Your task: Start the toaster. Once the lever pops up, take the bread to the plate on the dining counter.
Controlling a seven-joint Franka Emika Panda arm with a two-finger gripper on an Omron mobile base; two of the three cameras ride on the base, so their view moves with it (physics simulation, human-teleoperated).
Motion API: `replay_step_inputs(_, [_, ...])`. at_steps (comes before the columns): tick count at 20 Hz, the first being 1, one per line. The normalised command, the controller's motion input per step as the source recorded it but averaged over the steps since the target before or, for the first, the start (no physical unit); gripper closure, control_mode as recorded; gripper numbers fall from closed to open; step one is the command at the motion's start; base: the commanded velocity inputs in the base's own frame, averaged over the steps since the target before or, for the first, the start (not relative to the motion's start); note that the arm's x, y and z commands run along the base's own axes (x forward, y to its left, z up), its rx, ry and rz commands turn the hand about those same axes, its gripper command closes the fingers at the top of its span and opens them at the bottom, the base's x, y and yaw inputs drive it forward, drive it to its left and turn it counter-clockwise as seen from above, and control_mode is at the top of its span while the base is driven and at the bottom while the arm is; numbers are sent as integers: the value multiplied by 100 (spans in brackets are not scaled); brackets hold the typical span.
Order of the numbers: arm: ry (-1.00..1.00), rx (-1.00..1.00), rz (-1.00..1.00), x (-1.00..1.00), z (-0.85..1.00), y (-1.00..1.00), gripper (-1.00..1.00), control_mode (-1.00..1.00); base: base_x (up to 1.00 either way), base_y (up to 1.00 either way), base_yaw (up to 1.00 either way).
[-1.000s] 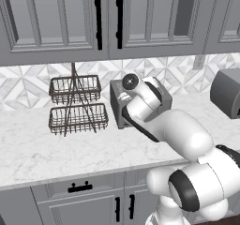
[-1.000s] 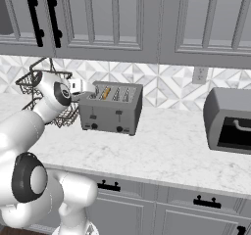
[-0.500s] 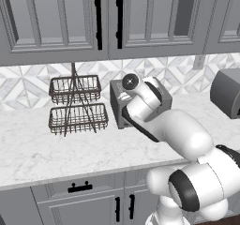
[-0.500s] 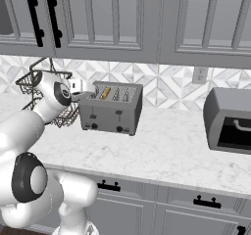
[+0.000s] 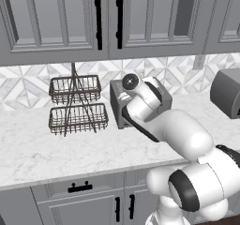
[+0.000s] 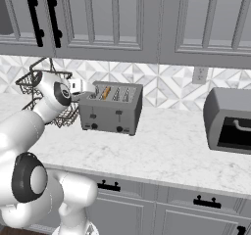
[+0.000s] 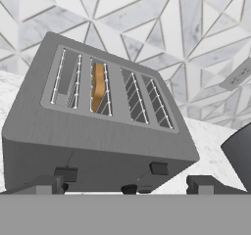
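On the marble worktop [image 6: 166,146] under the grey wall cabinets [image 6: 147,18], the toaster [image 6: 112,108] stands against the patterned backsplash, with a two-tier wire basket rack [image 5: 75,104] to its left and a larger grey oven box [image 6: 229,120] well apart to its right. The white arm reaches in from the left side of the toaster, and the gripper [image 7: 126,184] hovers just in front of and above the toaster's front face, its jaws spread wide with nothing between them.

The main risk, as I judge it, is a miss on the lever. In the hand view two small slider levers sit on the front face, the left lever [image 7: 65,173] and the right lever [image 7: 159,168], both low in the view and close to the fingertips [image 7: 47,184]. The view is rolled, so a straight push down could slide off the small tab, shove the toaster back toward the wall, or press the lever that serves the empty slots. The left lever looks like the one that matters, though the pairing of lever to slot is my guess.

The bread [image 7: 98,86] stands in the second slot from the left, its golden top edge showing inside the slot; it lies beyond and above the open jaws, slightly left of their midline, and untouched
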Motion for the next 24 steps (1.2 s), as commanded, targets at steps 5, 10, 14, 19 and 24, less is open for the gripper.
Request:
replay_step_inputs(5, [0, 0, 0, 0, 0, 0, -100, -100, 0, 0, 0])
replay_step_inputs(10, [0, 0, 0, 0, 0, 0, -100, -100, 0, 0, 0])
replay_step_inputs(14, [0, 0, 0, 0, 0, 0, -100, -100, 0, 0, 0])
replay_step_inputs(19, [0, 0, 0, 0, 0, 0, -100, -100, 0, 0, 0])
replay_step_inputs(24, [0, 0, 0, 0, 0, 0, -100, -100, 0, 0, 0])
